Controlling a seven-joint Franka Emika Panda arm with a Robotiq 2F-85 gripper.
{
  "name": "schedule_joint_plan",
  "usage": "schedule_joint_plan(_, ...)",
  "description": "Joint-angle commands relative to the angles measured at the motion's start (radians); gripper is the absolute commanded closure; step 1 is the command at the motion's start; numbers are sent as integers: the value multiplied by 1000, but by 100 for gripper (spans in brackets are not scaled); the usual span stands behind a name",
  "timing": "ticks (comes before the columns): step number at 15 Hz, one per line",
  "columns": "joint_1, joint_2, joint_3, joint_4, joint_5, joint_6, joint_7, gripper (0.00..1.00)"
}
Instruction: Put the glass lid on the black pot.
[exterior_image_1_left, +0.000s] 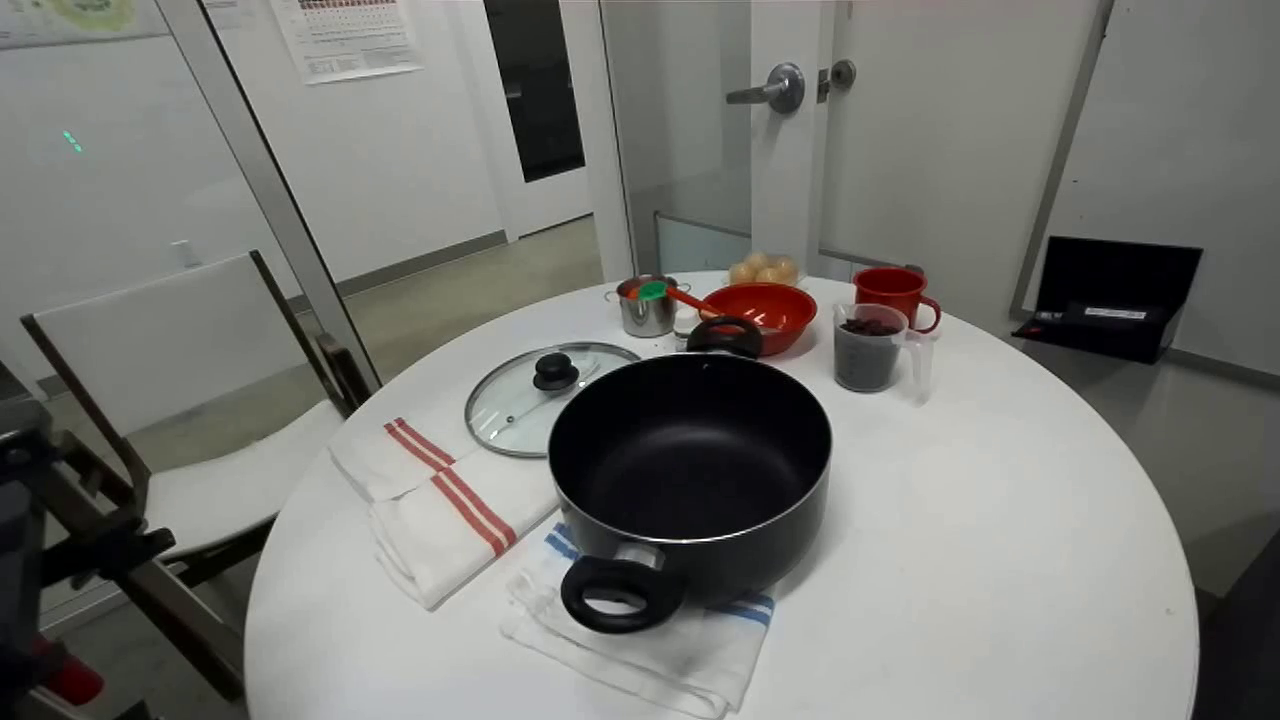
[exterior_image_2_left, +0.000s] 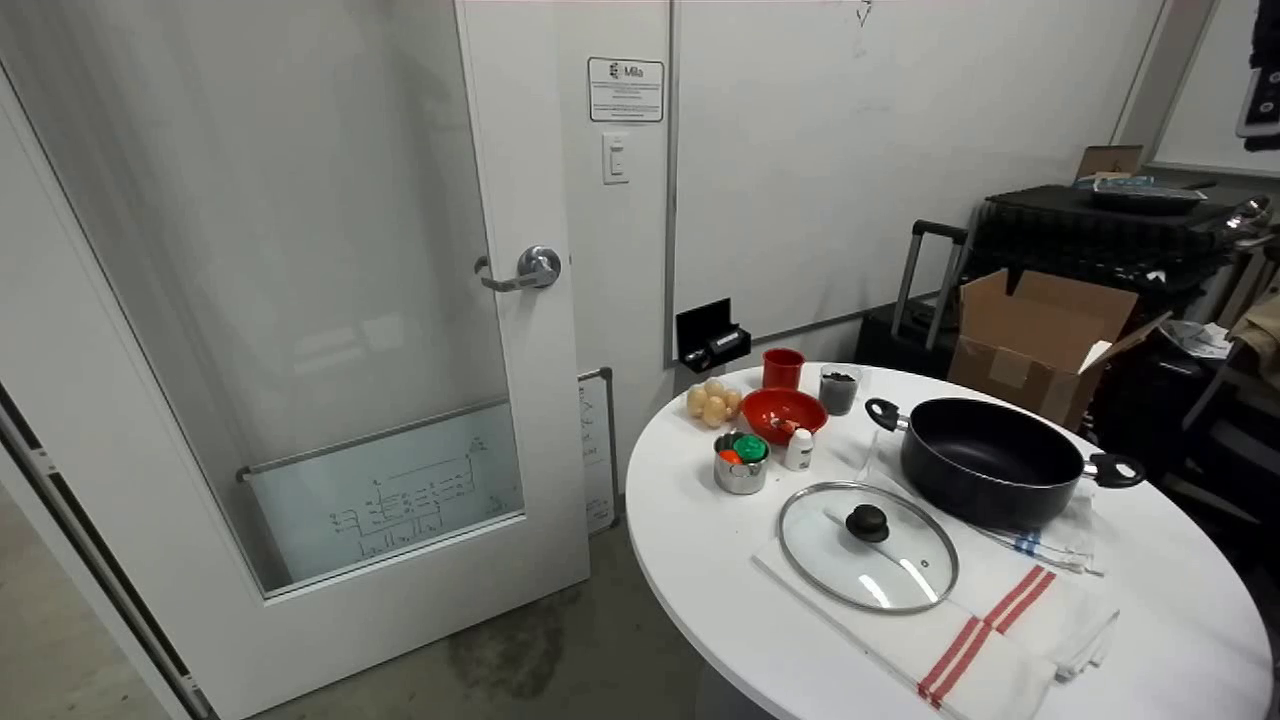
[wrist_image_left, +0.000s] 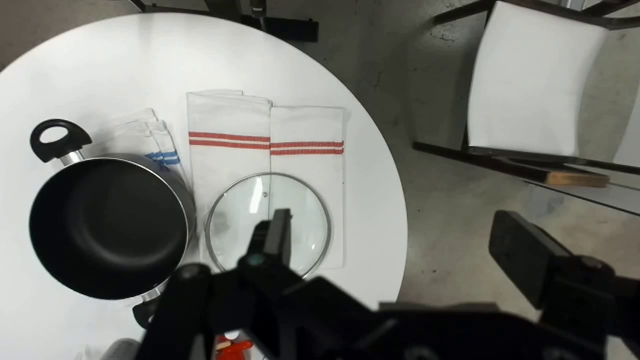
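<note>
You've got the glass lid (exterior_image_2_left: 868, 552) lying flat, knob up, partly on the red-striped towel (exterior_image_2_left: 985, 640), just beside the black pot (exterior_image_1_left: 690, 470). Pot's upright, partly on the blue-striped towel (exterior_image_1_left: 690, 660). Your gripper (wrist_image_left: 392, 230) has its jaws wide apart; in wrist view one finger overlaps the lid, the other overlaps floor (wrist_image_left: 435, 240). Red bowl (exterior_image_2_left: 770, 408) & metal cup (exterior_image_2_left: 740, 478) sit nr each other on the white tbl (exterior_image_1_left: 980, 540).

Worktop (exterior_image_1_left: 1000, 520) evenly lit | soft shadow cast beside black pot (exterior_image_1_left: 690, 475) | bright streaks reflected in glass lid (exterior_image_2_left: 870, 560) | floor (wrist_image_left: 400, 90) dimly lit | claw (wrist_image_left: 392, 237) rendered dark and blurred in wrist view
</note>
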Motion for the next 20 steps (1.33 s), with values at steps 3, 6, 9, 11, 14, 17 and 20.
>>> schedule_joint_plan(3, -12, 33, 7, 6, -19, 18, 9, 0)
schedule_joint_plan(6, -30, 126, 9, 8, -70, 72, 35, 0)
schedule_joint_plan(9, -40, 237, 8, 5, -136, 167, 80, 0)
schedule_joint_plan(11, -36, 323, 5, 9, -186, 237, 119, 0)
schedule_joint_plan(14, -19, 463, -5, 31, -257, 343, 173, 0)
schedule_joint_plan(17, 3, 609, -32, 77, -338, 448, 233, 0)
schedule_joint_plan(20, 32, 761, -72, 152, -385, 526, 264, 0)
